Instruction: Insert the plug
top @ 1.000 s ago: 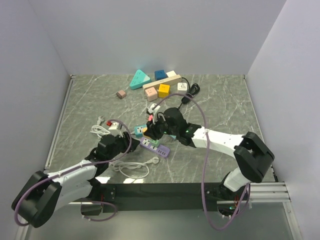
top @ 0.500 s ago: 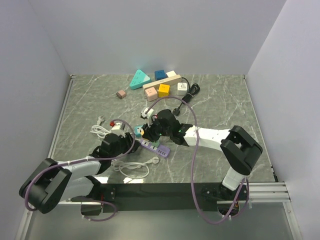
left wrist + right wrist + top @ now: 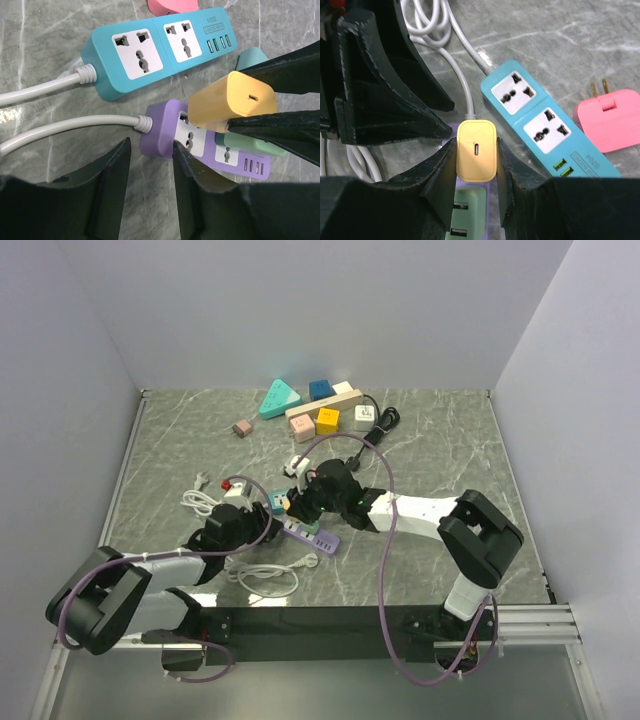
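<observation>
Left pincer (image 3: 150,150) sat low at the cable end of the purple power strip (image 3: 161,136), fingers narrowly parted either side of it (gripping or only flanking: could not tell). Over the strip's near socket, the right pincer (image 3: 476,145) clamped the yellow plug (image 3: 232,100) by its sides, just beside a green plug (image 3: 250,145) on the strip; prongs hidden. Beyond lay the teal power strip (image 3: 150,50), then a pink plug (image 3: 607,120).

Bright, even light falls from above. Shadows beneath the jaws are soft and shallow. The tabletop (image 3: 40,45) carries a pale sheen left of the jaws. Focus is crisp ahead of the jaws; the jaws themselves read near-black.
</observation>
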Controlling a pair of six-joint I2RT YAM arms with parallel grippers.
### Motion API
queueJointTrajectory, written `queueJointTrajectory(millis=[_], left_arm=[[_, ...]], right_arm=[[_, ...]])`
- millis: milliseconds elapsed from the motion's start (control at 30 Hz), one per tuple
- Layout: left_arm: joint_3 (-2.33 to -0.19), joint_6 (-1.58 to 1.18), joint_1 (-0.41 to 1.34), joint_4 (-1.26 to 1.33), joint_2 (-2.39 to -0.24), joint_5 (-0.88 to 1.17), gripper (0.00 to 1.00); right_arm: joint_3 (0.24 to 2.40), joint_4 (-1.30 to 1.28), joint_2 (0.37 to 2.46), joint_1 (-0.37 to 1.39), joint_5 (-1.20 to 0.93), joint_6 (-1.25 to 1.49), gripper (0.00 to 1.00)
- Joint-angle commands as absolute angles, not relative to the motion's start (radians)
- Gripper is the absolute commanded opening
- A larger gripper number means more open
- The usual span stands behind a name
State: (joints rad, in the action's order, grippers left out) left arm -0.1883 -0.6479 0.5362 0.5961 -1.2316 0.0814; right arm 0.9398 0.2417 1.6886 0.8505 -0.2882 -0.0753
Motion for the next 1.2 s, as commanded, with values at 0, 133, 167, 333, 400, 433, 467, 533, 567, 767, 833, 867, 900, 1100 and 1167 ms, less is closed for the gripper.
queueJointTrajectory(millis=[0,133,167,333,400,433,467,533,567,767,833,867,900,1100,1167], left_arm=[[-0.225,-0.64,0.532,0.656,-1.253,0.092,0.44],[-0.229,-0.641,0.532,0.675,-1.279,0.103,0.44],[-0.229,-0.641,0.531,0.681,-1.285,0.107,0.44],[-0.222,-0.646,0.531,0.69,-1.29,0.11,0.44],[-0.222,-0.644,0.532,0.687,-1.289,0.107,0.44],[-0.222,-0.644,0.531,0.686,-1.289,0.107,0.44],[-0.221,-0.643,0.531,0.686,-1.289,0.106,0.44],[-0.219,-0.643,0.532,0.684,-1.292,0.106,0.43],[-0.219,-0.644,0.532,0.686,-1.295,0.107,0.43],[-0.218,-0.647,0.531,0.699,-1.316,0.113,0.4],[-0.219,-0.646,0.531,0.704,-1.322,0.117,0.4],[-0.221,-0.646,0.531,0.704,-1.325,0.118,0.4],[-0.222,-0.644,0.532,0.701,-1.325,0.12,0.39],[-0.232,-0.637,0.531,0.686,-1.325,0.12,0.38],[-0.233,-0.637,0.531,0.684,-1.325,0.12,0.38]], right_arm=[[0.924,0.307,1.687,0.833,-0.305,-0.074,0.0],[0.902,0.327,1.681,0.816,-0.337,-0.063,0.0],[0.894,0.33,1.681,0.813,-0.341,-0.061,0.0],[0.877,0.367,1.692,0.808,-0.373,-0.049,0.0],[0.877,0.371,1.695,0.808,-0.385,-0.046,0.0],[0.877,0.376,1.697,0.81,-0.387,-0.045,0.0],[0.877,0.376,1.697,0.808,-0.391,-0.044,0.0],[0.877,0.373,1.697,0.808,-0.388,-0.046,0.0],[0.87,0.376,1.694,0.808,-0.387,-0.046,0.0],[0.848,0.405,1.697,0.81,-0.348,-0.051,0.0],[0.844,0.419,1.707,0.81,-0.35,-0.049,0.0],[0.842,0.422,1.712,0.811,-0.351,-0.048,0.0],[0.842,0.426,1.718,0.81,-0.354,-0.045,0.0],[0.821,0.43,1.703,0.813,-0.336,-0.048,0.0],[0.81,0.422,1.687,0.818,-0.321,-0.051,0.0]])
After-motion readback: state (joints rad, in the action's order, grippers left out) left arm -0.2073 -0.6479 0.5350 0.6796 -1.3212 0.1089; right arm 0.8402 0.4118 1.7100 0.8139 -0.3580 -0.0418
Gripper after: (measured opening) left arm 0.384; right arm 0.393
